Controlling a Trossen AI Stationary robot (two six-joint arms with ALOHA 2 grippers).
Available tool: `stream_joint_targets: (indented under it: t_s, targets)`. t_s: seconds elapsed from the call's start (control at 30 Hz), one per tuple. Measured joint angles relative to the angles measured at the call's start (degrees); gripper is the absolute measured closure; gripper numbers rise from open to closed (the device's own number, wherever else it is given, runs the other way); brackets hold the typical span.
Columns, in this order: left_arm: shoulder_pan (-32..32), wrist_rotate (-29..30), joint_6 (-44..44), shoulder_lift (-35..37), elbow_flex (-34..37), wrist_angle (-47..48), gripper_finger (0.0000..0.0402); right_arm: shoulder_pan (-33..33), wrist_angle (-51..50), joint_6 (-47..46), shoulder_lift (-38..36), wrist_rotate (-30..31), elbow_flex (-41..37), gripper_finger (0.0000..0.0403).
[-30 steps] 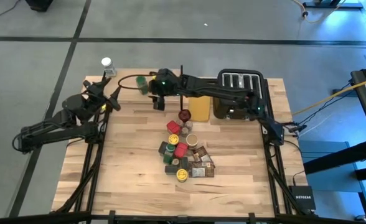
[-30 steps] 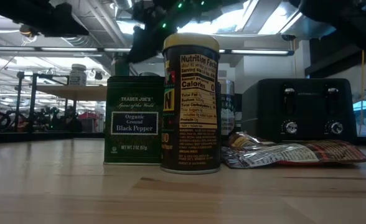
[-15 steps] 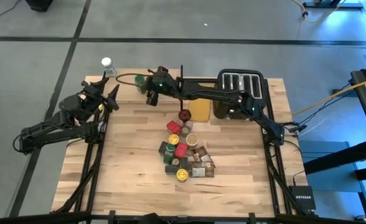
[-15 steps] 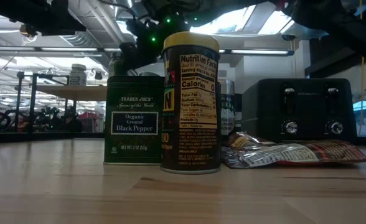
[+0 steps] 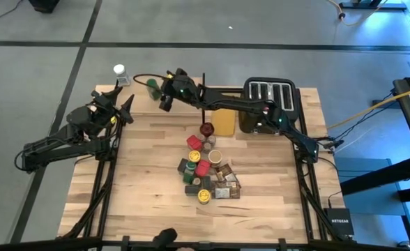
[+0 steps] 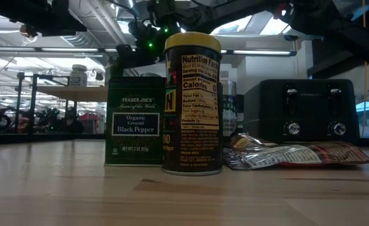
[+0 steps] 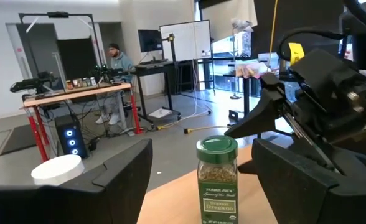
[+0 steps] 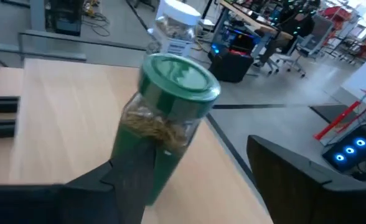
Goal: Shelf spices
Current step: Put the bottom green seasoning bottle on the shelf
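My right pincer, open, has one finger against a green-lidded spice jar, which it has pushed further along the shelf at the tabletop's far left corner in the last second. That jar is nearly placed. My left pincer, spread and empty, waits nearby facing it. A white-lidded jar stands on the shelf's corner; the remaining spices sit clustered mid-tabletop.
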State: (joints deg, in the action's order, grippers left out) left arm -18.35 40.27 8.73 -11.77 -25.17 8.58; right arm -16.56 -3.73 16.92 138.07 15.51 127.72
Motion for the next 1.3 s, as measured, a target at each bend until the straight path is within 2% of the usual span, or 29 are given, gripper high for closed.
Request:
stream_joint_targets:
  t_s: [0.3, 0.63, 0.87, 1.1, 1.3]
  targets:
    - [0.0, 0.0, -0.4, 0.0, 0.0, 0.3, 0.0133, -1.3, -1.4, -0.2, 0.2, -0.9, 0.0, 0.0144]
    - [0.0, 0.0, -1.2, 0.0, 0.0, 0.3, 0.0133, -1.2, 4.6, -0.2, 2.6, -1.1, 0.1, 0.0144]
    - [0.0, -0.1, -1.2, 0.0, 0.0, 0.3, 0.0133, -1.8, 7.1, -0.2, 3.4, 0.3, 0.0, 0.0144]
    - [0.0, -0.1, -2.4, 0.0, 0.0, 0.3, 0.0133, -2.1, 5.0, -0.1, 2.9, 1.7, 0.4, 0.0144]
    - [0.0, -7.7, -2.1, -0.3, 0.0, -1.2, 0.0133, 0.6, -4.1, 8.2, -5.1, 4.0, 1.5, 0.0144]
